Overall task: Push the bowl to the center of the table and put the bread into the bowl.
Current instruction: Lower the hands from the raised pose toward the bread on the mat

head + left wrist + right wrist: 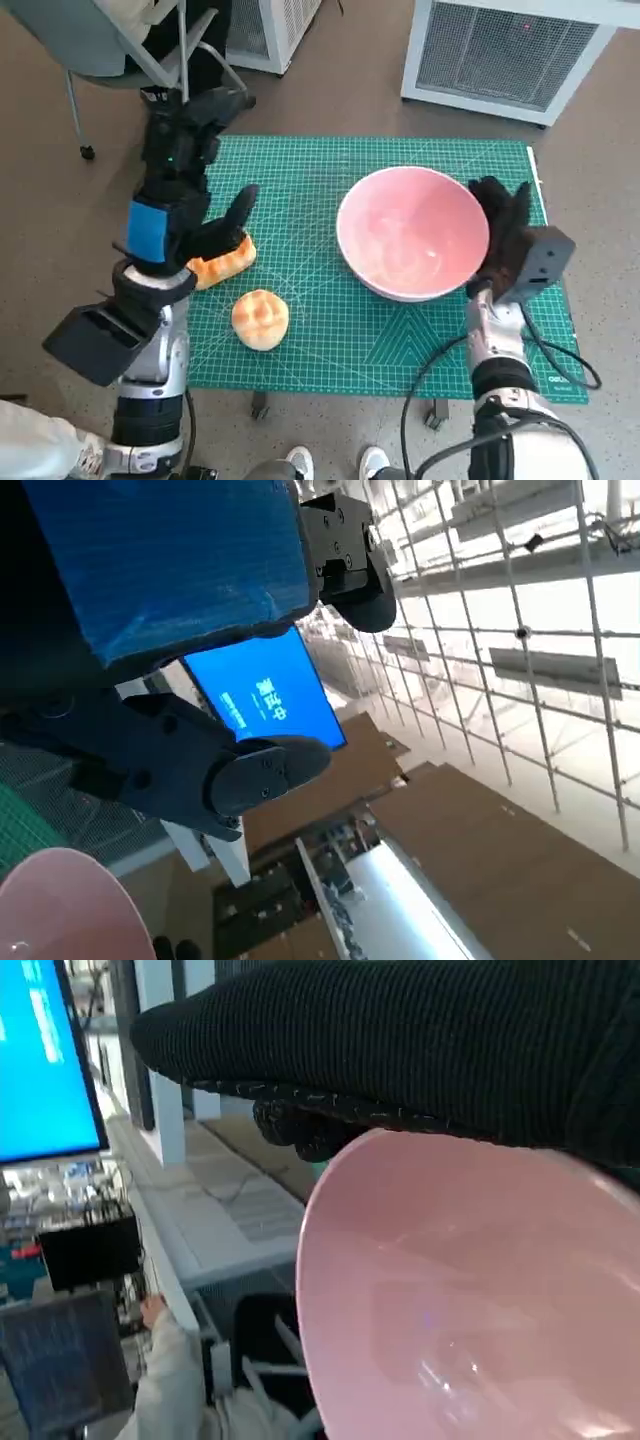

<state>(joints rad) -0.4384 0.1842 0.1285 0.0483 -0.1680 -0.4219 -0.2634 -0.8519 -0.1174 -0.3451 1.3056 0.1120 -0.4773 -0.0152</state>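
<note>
Green gridded cutting mat [330, 330] covers the table. Gloved right hand [503, 232], flat and holding nothing, touches the outer wall of the smooth, rigid pink bowl [412, 232], which should slide easily. Blue-taped left hand [185, 225], fingers spread, covers a soft bread loaf [228, 262]; a round bun [260, 318] lies just beside its wrist.

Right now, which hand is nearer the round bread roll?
Left. The left hand is over the long bread, just beyond the round bread roll. The right hand is against the pink bowl's right side.
</note>
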